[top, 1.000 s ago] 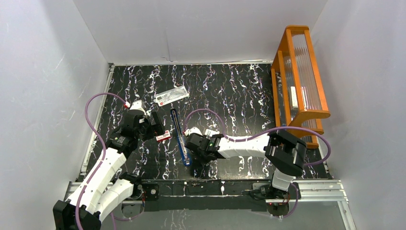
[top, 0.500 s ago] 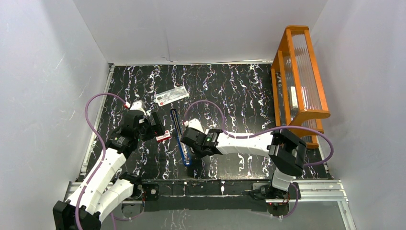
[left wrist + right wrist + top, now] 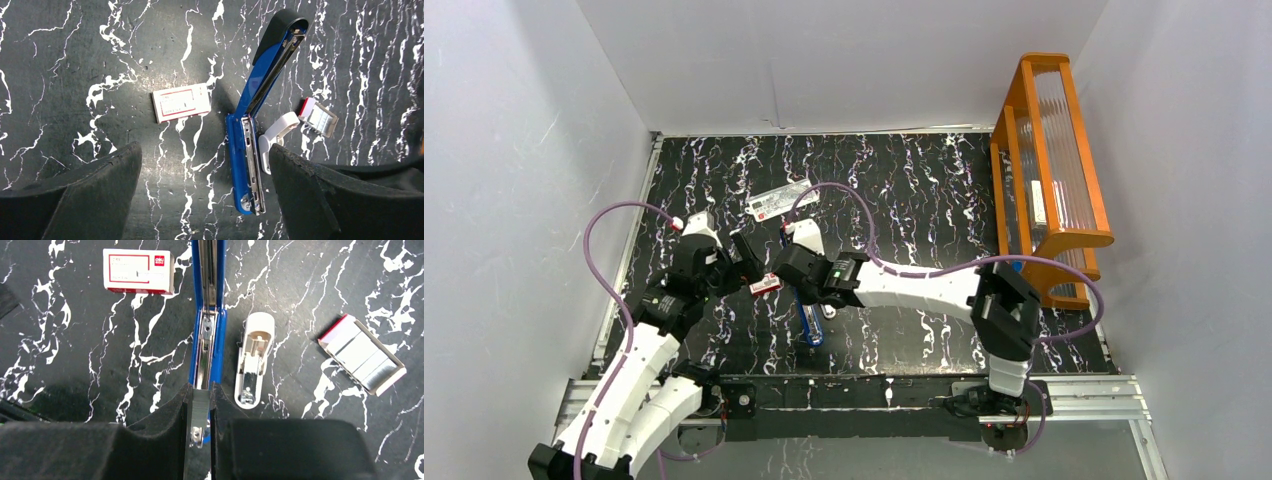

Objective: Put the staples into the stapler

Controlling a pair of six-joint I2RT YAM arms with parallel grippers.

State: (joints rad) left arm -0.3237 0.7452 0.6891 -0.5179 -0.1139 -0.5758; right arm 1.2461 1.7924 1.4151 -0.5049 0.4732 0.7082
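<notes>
Silvery strip of staples (image 3: 200,407) lining up with the opened blue hand stapler (image 3: 208,300)

Leftmost, the left pincer (image 3: 205,152) is hovering with jaws spread wide over the black marbled surface (image 3: 75,60), above the red-and-white cardboard box sleeve (image 3: 181,102) lying just left of the stapler. The stapler is lying folded open, its long axis running straight away from the right pincer (image 3: 200,389), which is pinching the strip lengthwise. The strip's tip is appearing to meet the near end of the silver rail (image 3: 205,357), contact unclear. The right arm is the nearer, so feeding likely means sliding forward along that axis. Rightward, a white plastic piece (image 3: 255,357) and the open cardboard tray (image 3: 362,356) of spare staples are lying alongside.
</notes>
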